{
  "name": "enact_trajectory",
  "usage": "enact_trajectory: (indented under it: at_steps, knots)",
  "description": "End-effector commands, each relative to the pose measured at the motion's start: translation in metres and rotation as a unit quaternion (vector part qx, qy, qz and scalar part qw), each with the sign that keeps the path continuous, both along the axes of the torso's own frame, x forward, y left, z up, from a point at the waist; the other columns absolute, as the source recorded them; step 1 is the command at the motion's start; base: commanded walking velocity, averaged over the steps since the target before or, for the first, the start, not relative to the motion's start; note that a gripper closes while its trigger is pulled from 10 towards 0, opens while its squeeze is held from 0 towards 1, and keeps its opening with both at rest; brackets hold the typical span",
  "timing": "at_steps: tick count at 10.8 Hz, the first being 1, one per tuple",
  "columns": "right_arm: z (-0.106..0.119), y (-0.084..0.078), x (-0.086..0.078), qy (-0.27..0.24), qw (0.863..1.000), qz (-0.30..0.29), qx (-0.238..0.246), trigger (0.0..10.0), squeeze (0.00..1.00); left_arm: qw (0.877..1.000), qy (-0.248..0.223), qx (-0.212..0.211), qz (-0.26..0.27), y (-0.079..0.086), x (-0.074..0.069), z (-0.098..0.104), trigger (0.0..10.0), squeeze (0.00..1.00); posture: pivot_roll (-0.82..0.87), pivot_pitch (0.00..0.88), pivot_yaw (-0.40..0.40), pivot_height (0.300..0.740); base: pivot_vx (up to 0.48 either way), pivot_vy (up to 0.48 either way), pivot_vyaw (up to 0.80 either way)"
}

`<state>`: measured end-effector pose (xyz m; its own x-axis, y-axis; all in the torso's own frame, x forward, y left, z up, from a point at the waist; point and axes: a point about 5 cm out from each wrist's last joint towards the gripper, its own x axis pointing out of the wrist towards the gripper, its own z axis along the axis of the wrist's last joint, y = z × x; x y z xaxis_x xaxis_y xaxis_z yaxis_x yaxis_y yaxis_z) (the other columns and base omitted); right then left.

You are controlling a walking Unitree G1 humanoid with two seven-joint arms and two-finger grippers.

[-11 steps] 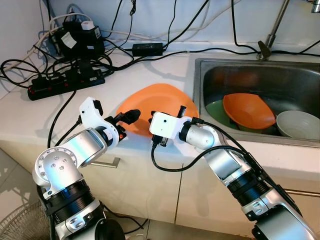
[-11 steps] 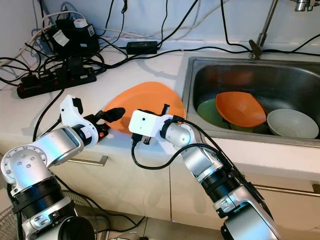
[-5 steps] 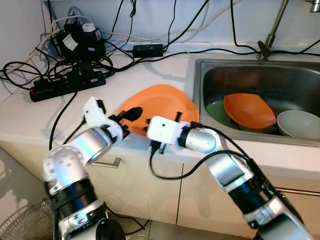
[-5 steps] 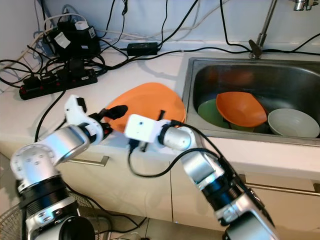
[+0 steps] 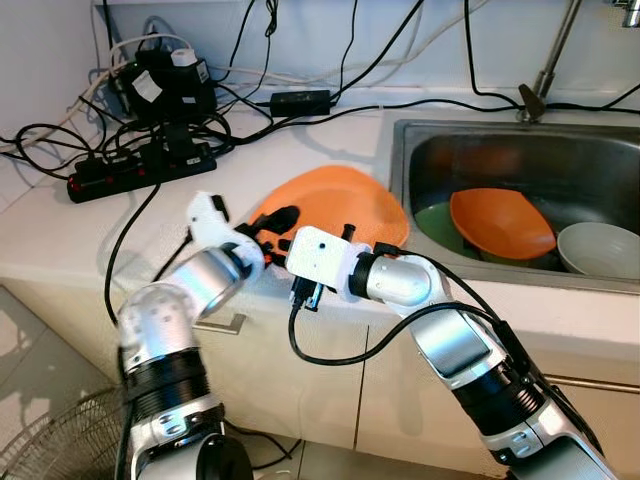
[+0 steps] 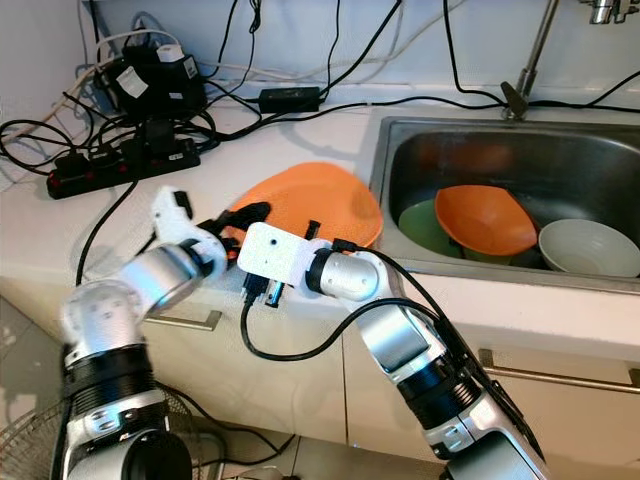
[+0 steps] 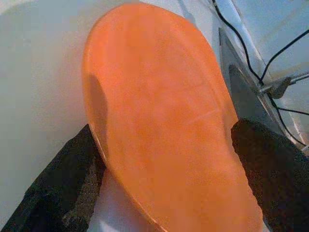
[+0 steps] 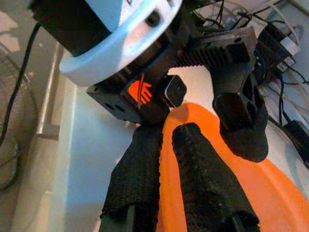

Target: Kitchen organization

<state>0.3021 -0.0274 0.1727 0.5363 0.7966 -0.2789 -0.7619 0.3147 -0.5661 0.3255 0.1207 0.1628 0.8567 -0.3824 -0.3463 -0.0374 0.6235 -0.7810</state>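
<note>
Both my claws meet at the orange plate (image 5: 335, 200): right gripper (image 8: 181, 159) clamps its near rim at six o'clock (probably firmly), left gripper (image 5: 275, 222) spread astride it.

Head pair looks down at the counter edge (image 5: 60, 255); wrist cameras sit close.
All four views share the orange plate (image 5: 340, 200).

We can read no words or numbers anywhere. The only sign we make out is a small orange logo mark on the left gripper (image 8: 231, 96) body, too blurred, it seems, to identify.
</note>
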Motion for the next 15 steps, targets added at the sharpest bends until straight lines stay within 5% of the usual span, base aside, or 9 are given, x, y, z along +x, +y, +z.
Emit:
enact_trajectory:
  at_steps: [1,5,7,9,10,13,15]
  knots:
    - [0.008,-0.002,0.001,-0.010,1.000,-0.008,0.010,10.0,0.00,0.997,0.029,-0.022,-0.062,-0.042,0.001,-0.002,10.0,0.00,0.08,0.000,0.114,0.740,0.000,0.000,0.00]
    - [0.033,-0.044,0.030,-0.071,0.991,-0.116,0.007,10.0,0.00,0.998,0.025,-0.009,-0.054,-0.038,-0.001,-0.005,10.0,0.00,0.09,0.000,0.113,0.740,0.000,0.000,0.00]
    - [0.047,-0.090,0.053,-0.119,0.968,-0.218,-0.033,10.0,0.00,0.998,0.023,-0.009,-0.051,-0.037,-0.001,-0.004,10.0,0.00,0.09,0.000,0.107,0.740,0.000,0.000,0.00]
    - [0.037,-0.117,0.065,-0.107,0.948,-0.295,-0.055,10.0,0.00,0.998,0.022,-0.009,-0.050,-0.038,-0.001,-0.004,10.0,0.00,0.09,0.000,0.102,0.740,0.000,0.000,0.00]
    - [0.012,-0.130,0.068,-0.120,0.929,-0.321,-0.138,10.0,0.00,0.999,0.021,-0.008,-0.050,-0.037,-0.002,-0.004,10.0,0.00,0.09,0.000,0.097,0.740,0.000,0.000,0.00]
    - [-0.018,-0.132,0.066,-0.132,0.916,-0.307,-0.223,10.0,0.00,0.999,0.017,-0.008,-0.047,-0.036,-0.004,-0.002,10.0,0.00,0.11,0.000,0.095,0.740,0.000,0.000,0.00]
    - [-0.014,-0.123,0.070,-0.143,0.922,-0.302,-0.194,10.0,0.00,0.999,0.017,-0.008,-0.045,-0.036,-0.005,-0.002,10.0,0.00,0.10,0.000,0.091,0.740,0.000,0.000,0.00]
